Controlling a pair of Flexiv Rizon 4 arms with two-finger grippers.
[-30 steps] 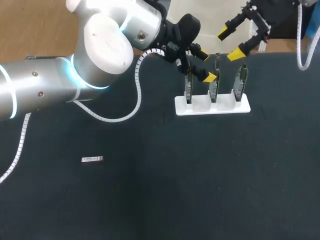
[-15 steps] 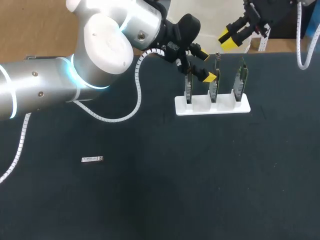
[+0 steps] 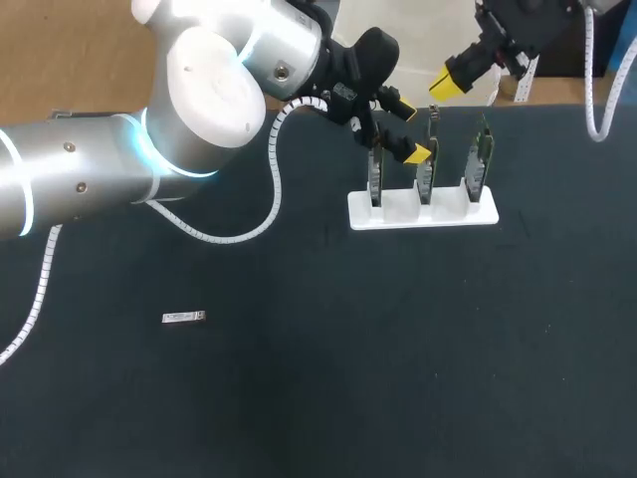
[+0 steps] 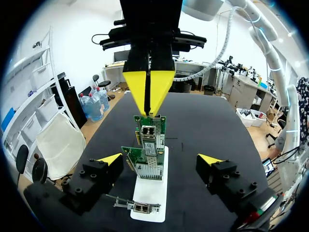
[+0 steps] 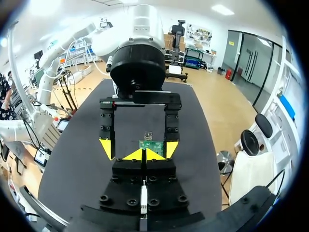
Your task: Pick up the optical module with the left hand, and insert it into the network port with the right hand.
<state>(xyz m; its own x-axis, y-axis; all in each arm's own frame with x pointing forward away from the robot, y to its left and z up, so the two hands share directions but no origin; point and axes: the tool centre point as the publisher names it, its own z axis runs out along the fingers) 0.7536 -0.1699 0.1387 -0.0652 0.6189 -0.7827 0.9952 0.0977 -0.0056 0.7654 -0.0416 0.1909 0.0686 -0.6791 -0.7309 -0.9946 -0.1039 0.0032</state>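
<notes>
The dark table (image 3: 348, 378) carries little. The optical module (image 3: 183, 317) lies flat on it, alone, well apart from both pincers and back along the left arm's side. The left pincer (image 3: 410, 127) hangs with its fingers spread wide and nothing between them, just over a white stand (image 3: 423, 213) that holds three green cards (image 3: 426, 169) upright in a row. In its wrist view the stand runs straight out ahead between the spread tips. The right pincer (image 3: 450, 80) has its yellow tips pressed together, gripping nothing, pointing down just above the middle card, whose network port (image 4: 147, 131) faces the left pincer.
</notes>
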